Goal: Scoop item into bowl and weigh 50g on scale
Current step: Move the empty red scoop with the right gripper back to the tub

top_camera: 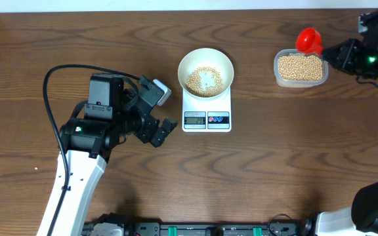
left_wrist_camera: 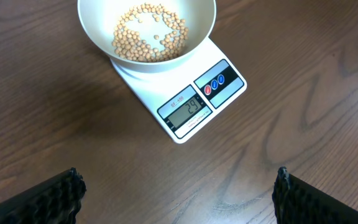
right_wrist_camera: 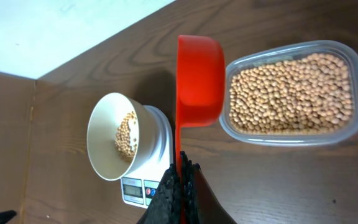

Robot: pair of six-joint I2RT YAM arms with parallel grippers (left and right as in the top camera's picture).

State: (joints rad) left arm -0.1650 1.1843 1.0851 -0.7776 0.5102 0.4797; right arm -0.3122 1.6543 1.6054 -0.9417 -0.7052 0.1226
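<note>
The white bowl (top_camera: 205,71) stands on the white scale (top_camera: 207,118) at table centre and holds a thin layer of tan beans (top_camera: 204,80). The left wrist view shows the bowl (left_wrist_camera: 146,34) and the scale display (left_wrist_camera: 186,110) reading about 29. A clear container (top_camera: 300,68) full of beans (right_wrist_camera: 291,93) sits at the right. My right gripper (right_wrist_camera: 182,177) is shut on the handle of a red scoop (right_wrist_camera: 199,81), whose cup hangs at the container's left end (top_camera: 309,40). My left gripper (left_wrist_camera: 179,196) (top_camera: 159,111) is open and empty, left of the scale.
The table's far edge and a pale wall run along the top (top_camera: 176,5). A black cable (top_camera: 54,78) loops off the left arm. Bare wood lies between scale and container (top_camera: 254,78).
</note>
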